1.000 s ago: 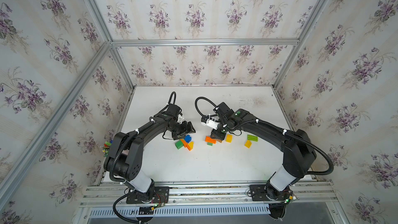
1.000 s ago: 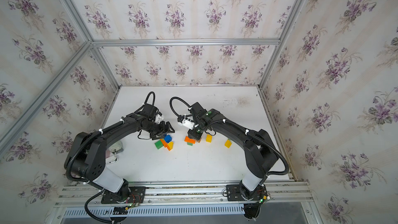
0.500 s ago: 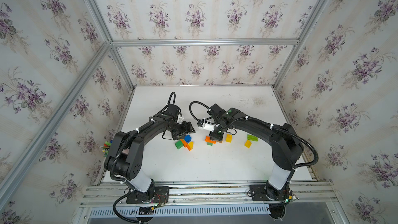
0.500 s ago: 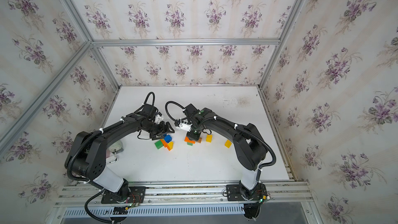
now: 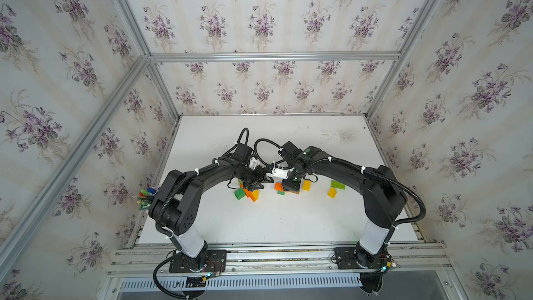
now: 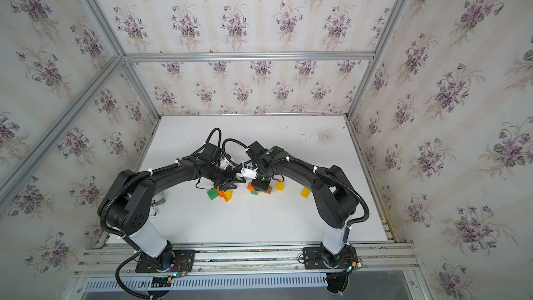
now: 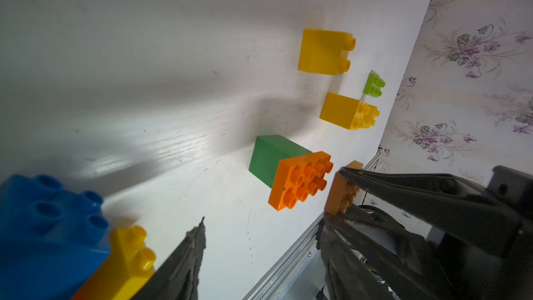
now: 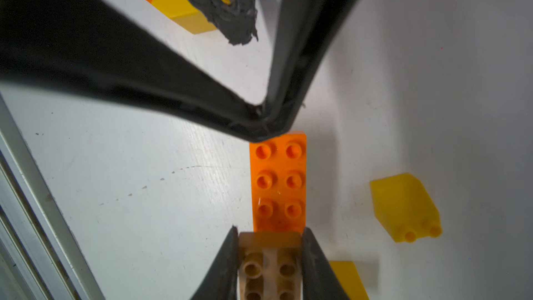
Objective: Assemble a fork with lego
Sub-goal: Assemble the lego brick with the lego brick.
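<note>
My right gripper [image 8: 269,258] is shut on a brown lego brick [image 8: 269,266], which sits at one end of a long orange brick [image 8: 278,183] lying studs-up on the white table [image 5: 274,220]. A green brick [image 7: 271,157] lies under that orange one. My left gripper [image 7: 264,220] is open with nothing between its fingers. One fingertip [image 8: 259,132] is at the orange brick's far end. In both top views the two grippers [image 5: 261,181] [image 6: 261,187] meet over the bricks. A blue brick [image 7: 49,226] next to a yellow one [image 7: 127,258] lies beside the left gripper.
Loose yellow bricks [image 5: 306,185] [image 5: 331,192] and a lime green one [image 5: 337,184] lie to the right. A green brick [image 5: 239,194] and an orange-yellow pair [image 5: 253,195] lie to the left. Coloured pens [image 5: 144,196] stand at the left table edge. An aluminium rail [image 5: 259,251] runs along the front.
My left gripper's jaws have narrowed but stay apart. The right arm has shifted slightly while keeping its hold on the brown brick.
</note>
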